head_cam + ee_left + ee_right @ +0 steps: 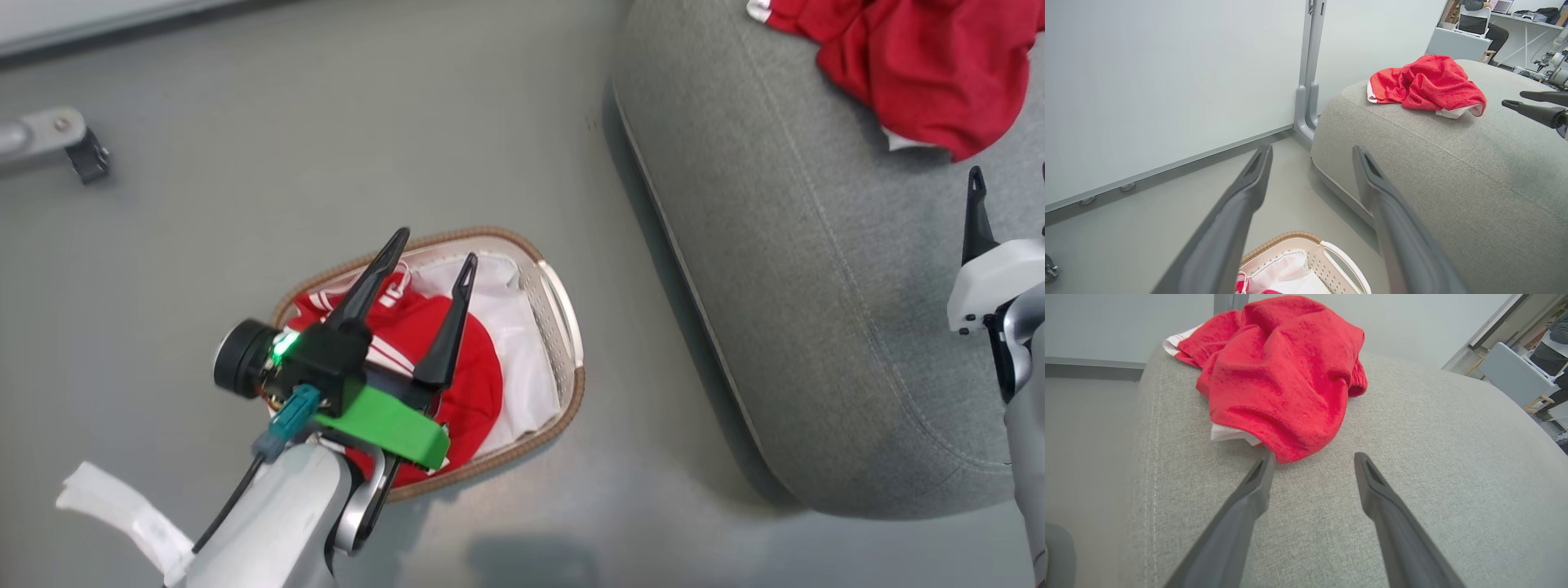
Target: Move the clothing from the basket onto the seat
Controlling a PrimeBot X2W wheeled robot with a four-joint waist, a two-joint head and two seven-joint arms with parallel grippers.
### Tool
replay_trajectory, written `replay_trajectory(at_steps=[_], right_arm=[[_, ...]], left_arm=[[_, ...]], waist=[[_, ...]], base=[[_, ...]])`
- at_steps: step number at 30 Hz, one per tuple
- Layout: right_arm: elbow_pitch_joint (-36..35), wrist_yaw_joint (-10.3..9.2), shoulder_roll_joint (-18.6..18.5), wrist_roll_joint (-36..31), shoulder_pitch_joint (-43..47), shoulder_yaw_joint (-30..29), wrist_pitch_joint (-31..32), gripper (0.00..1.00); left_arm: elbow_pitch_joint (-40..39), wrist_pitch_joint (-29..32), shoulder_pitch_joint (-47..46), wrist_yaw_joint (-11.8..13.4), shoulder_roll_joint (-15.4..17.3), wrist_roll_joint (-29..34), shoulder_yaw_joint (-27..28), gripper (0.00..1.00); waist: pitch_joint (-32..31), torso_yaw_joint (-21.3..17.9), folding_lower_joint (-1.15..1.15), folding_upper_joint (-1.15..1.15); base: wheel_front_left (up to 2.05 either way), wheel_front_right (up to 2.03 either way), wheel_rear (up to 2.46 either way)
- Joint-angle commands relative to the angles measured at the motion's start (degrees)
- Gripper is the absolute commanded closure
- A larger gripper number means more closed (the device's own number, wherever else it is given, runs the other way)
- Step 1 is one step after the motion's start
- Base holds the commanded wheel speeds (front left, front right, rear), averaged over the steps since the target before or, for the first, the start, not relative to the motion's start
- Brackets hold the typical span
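Closest in, the left gripper (437, 247) hangs over the basket (577, 392), jaws wide and nothing between them. Under it, one red garment (473, 376) with white stripes lies in the basket, bunched on a white liner cloth (522, 343). That liner is the first worry. It sits right under and beside the red fabric, so a deep or off-centre pinch could catch both, and the liner would come up too. The basket looks light, and it stands loose on the floor (245, 245). Any snag on its rim or handle could tip or drag it.

Next comes the gap of bare floor between the basket and the seat (800, 286). A shallow grip on a loose fold could let the garment trail, catch the cushion's rounded edge or drop short.

On the seat, the right gripper (1314, 456) is spread wide and holds nothing. A second red garment (1278, 375) lies heaped just ahead of it. In the right wrist view one fingertip sits at the hem, and whether it touches I cannot tell. If it is hooked there, a pull back would tug the heap along. The heap also lies close to the stitched side seam, so a nudge that way could roll it off the cushion.
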Motion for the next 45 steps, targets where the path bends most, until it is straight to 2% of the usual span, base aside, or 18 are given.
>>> replay_trajectory(at_steps=[1,9,15,24,36,45], right_arm=[[-0.1,-0.08,0.0,0.8,1.1,0.8,-0.1,0.0],[-2.6,-0.08,2.4,3.3,2.6,5.8,-0.1,0.0],[-4.6,-0.08,6.1,4.9,4.3,9.0,-0.1,0.0],[-14.5,-0.08,10.9,7.9,12.1,12.0,-0.1,0.0],[-27.2,-0.08,11.5,15.3,26.3,19.1,-0.1,0.0],[-28.7,-0.08,11.6,16.7,30.5,21.6,-0.1,0.0]], left_arm=[[-0.1,0.0,2.1,-0.1,-0.5,-0.2,1.5,0.0],[-0.5,0.0,11.6,-0.6,-3.4,1.7,11.5,0.0],[-0.7,0.0,17.9,-1.7,-4.9,4.1,18.5,0.0],[-1.0,0.0,25.0,-3.8,-9.0,5.8,28.6,0.0],[-2.1,0.0,32.6,-7.3,-12.7,8.4,35.7,0.0],[-2.4,0.0,34.2,-8.5,-13.8,9.5,37.5,0.0]], waist=[[-5.8,1.5,0.0,0.0],[-12.9,4.6,0.0,0.0],[-15.3,7.3,0.0,0.0],[-17.3,10.8,0.0,0.0],[-20.3,12.5,0.0,0.0],[-21.6,12.7,0.0,0.0]], base=[[0.0,0.0,0.0],[0.0,0.0,0.0],[0.0,0.0,0.0],[0.0,0.0,0.0],[0.0,0.0,0.0],[0.0,0.0,0.0]])
